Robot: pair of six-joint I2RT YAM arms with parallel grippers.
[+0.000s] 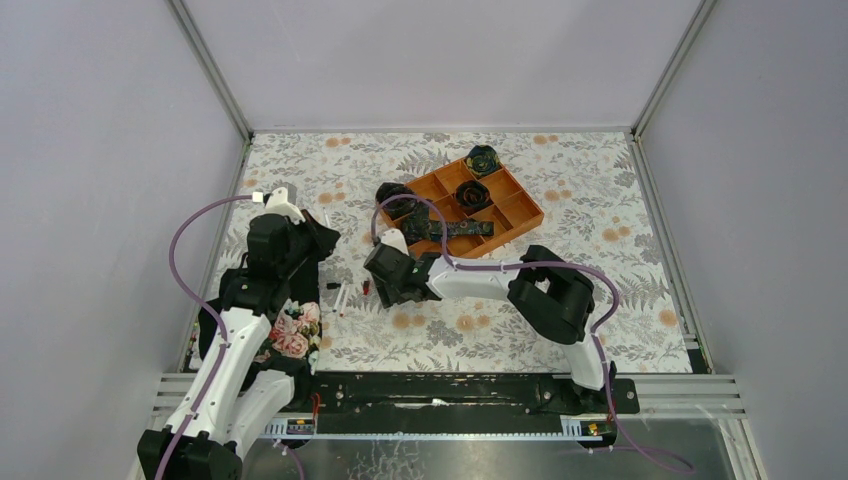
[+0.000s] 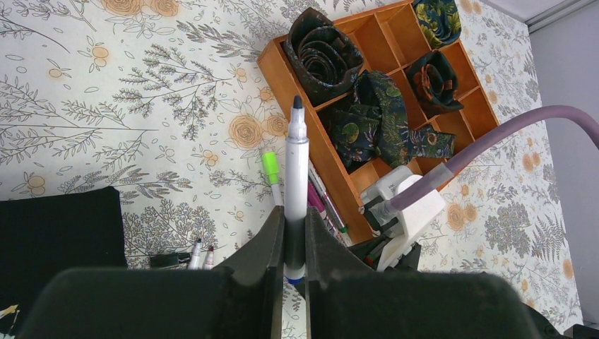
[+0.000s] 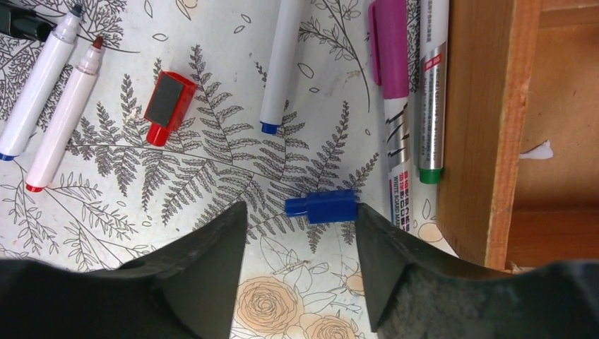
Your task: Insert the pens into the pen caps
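My left gripper [image 2: 295, 220] is shut on a white pen [image 2: 297, 159]; its dark tip points away and its blue end sits between the fingers. In the top view this gripper [image 1: 322, 240] hangs at the left. My right gripper [image 3: 300, 220] is open and low over the table. A blue cap [image 3: 321, 206] lies between its fingertips, against the right one. A red cap [image 3: 168, 106] lies to the left, beside two uncapped white pens [image 3: 53, 106]. Another white pen with a blue end [image 3: 279, 63] lies ahead. A magenta-capped pen [image 3: 390, 63] and a green-ended pen [image 3: 432, 92] lie beside the tray.
An orange wooden tray [image 1: 520, 215] with dark rolled fabric pieces stands at the back, and its wall [image 3: 487, 127] is close on my right gripper's right. A pen with a neon green cap [image 2: 270, 169] lies on the cloth. A floral pouch [image 1: 295, 330] lies by the left arm.
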